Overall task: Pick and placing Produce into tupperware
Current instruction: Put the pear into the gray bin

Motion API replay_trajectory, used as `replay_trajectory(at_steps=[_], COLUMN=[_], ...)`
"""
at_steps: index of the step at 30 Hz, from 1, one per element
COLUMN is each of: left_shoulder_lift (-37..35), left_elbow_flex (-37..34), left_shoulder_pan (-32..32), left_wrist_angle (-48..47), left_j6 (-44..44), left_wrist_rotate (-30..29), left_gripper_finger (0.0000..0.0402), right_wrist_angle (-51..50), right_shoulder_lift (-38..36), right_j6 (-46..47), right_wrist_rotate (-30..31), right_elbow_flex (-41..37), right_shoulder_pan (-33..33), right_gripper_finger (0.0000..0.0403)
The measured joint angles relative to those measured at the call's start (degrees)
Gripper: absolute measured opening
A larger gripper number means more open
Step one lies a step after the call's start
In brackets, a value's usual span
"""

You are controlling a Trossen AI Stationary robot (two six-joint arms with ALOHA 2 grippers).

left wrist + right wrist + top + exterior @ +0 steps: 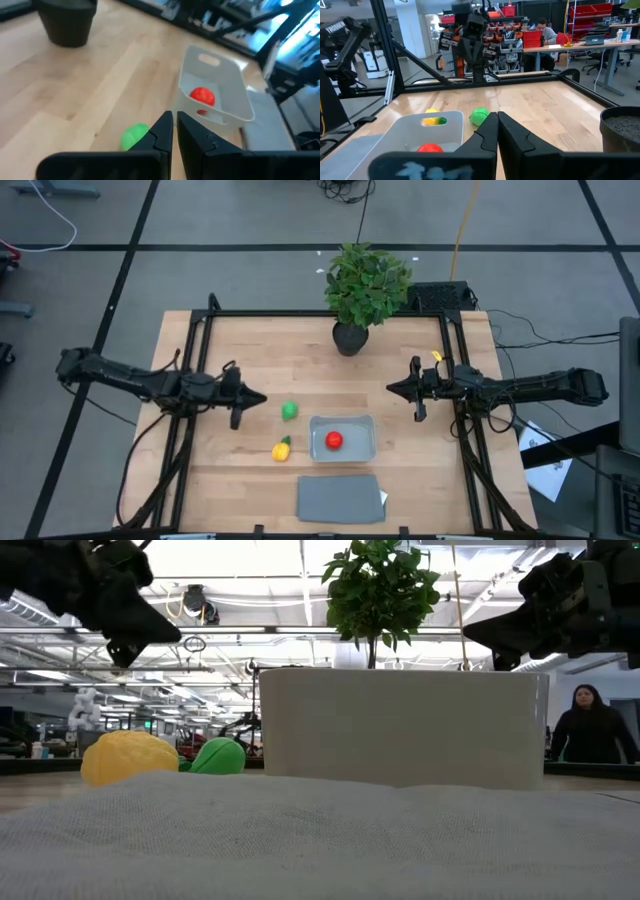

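Observation:
The round red produce piece [333, 441] lies inside the opaque tupperware [345, 422] at the table's near middle. The green piece [289, 411] rests on the wood just left of the tupperware. The yellow piece with a green tip [282, 449] lies a little nearer the front edge. My left gripper [255, 398] hovers shut above the table, left of the green piece [134, 136], tipped slightly down toward it. My right gripper [392, 388] hangs shut and level above the table, right of the tupperware [420, 132].
A flat grey cloth [340, 498] lies by the front edge, just in front of the tupperware. A leafy plant in a black pot [349, 338] stands at the far middle. Black frame rails run along the table's left and right sides. Bare wood lies between the arms.

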Motion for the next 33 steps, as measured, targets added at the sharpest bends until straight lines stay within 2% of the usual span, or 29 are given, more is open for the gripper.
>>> replay_trajectory(at_steps=[4,7,10,18,23,26,33], left_shoulder_lift=[5.71,9.43,12.27,19.17,24.61,27.37,32.66], left_elbow_flex=[4.94,8.67,11.27,12.58,12.56,12.54,12.54], left_shoulder_pan=[-1.56,-1.49,-0.22,2.36,2.35,2.35,3.88], left_wrist_angle=[-6.42,-11.53,-14.49,-15.01,-13.02,-11.11,-10.35], left_j6=[3.50,4.90,0.22,-6.47,-9.53,-12.76,-20.12], left_wrist_rotate=[1.59,-3.33,-6.74,-5.39,-2.90,-0.87,-0.56], left_gripper_finger=[0.0026,0.0026,0.0026,0.0040,0.0104,0.0158,0.0279], right_wrist_angle=[-0.76,-1.00,-1.00,-1.00,-1.02,-1.02,-1.11], right_shoulder_lift=[0.00,0.00,0.00,0.00,0.00,0.00,0.02], right_j6=[-1.10,-1.14,-1.10,-1.11,-1.15,-1.17,-1.22], right_wrist_rotate=[0.00,0.00,0.00,0.00,0.00,0.00,0.00], right_elbow_flex=[0.02,0.01,0.02,0.02,0.00,0.01,0.01], right_shoulder_pan=[-0.02,-0.02,-0.02,-0.02,-0.02,-0.02,-0.02], right_gripper_finger=[0.0000,0.0000,0.0000,0.0000,0.0000,0.0000,0.0000])
